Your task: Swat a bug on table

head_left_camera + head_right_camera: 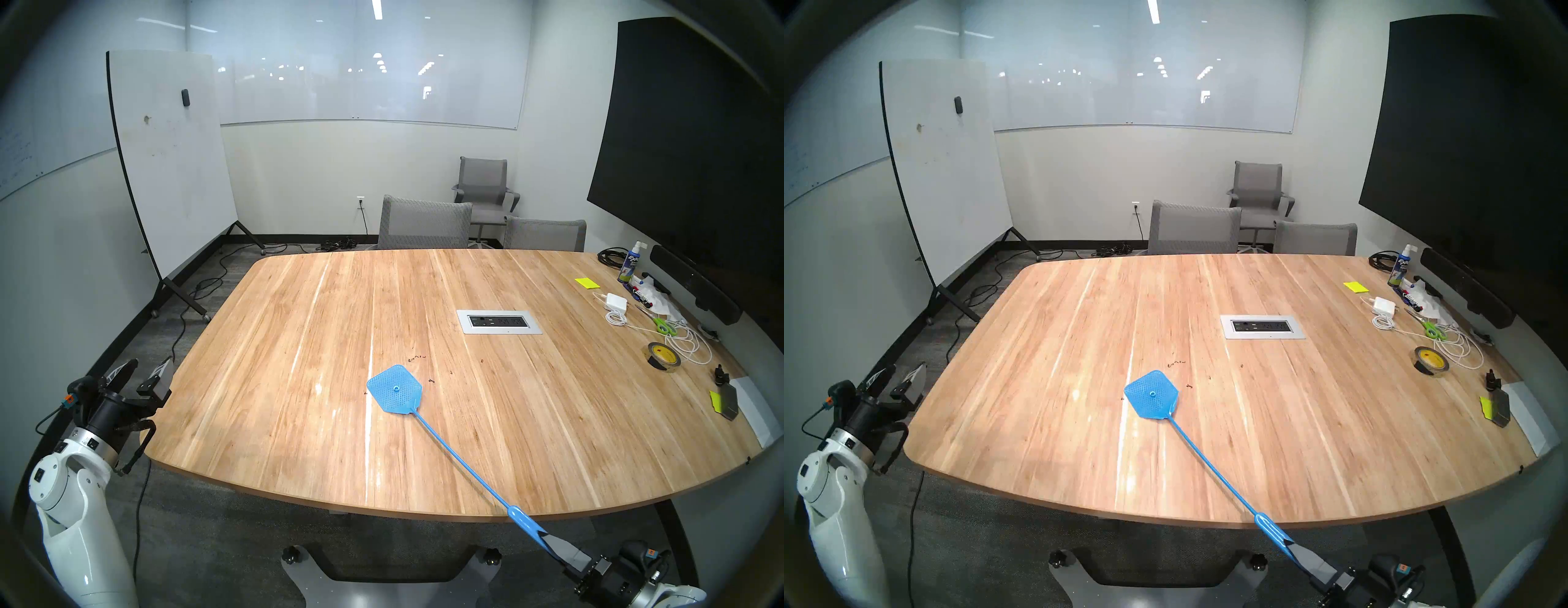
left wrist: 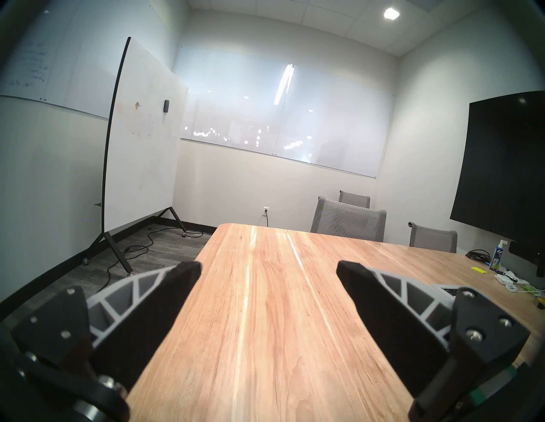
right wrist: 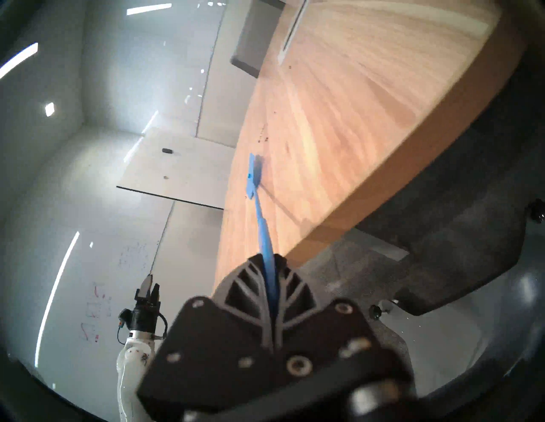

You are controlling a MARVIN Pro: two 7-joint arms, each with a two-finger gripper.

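The bug (image 1: pixel 432 381) is lying as a tiny black speck on the bench (image 1: pixel 275 382), out in the open wood toward the middle, with a few more dark crumbs (image 1: pixel 415 358) scattered just beyond it at about twelve o'clock. The blue swatter (image 1: pixel 394 389) is sitting with its head just beside the bug, which falls at roughly three o'clock from the head's middle, clear of the mesh edge as far as the head view shows. In the right wrist view the head looks to be hovering slightly off the wood, casting a shadow. The swatter's long handle is running back toward five o'clock, off the near edge of the bench, into the right claw (image 1: pixel 551 547), which is squeezing tight on the handle's end. So the strike seems to need a small shift rightward before coming down. The left claw (image 1: pixel 142 373) is hanging spread wide and empty off the bench's left corner, well apart from the bug.
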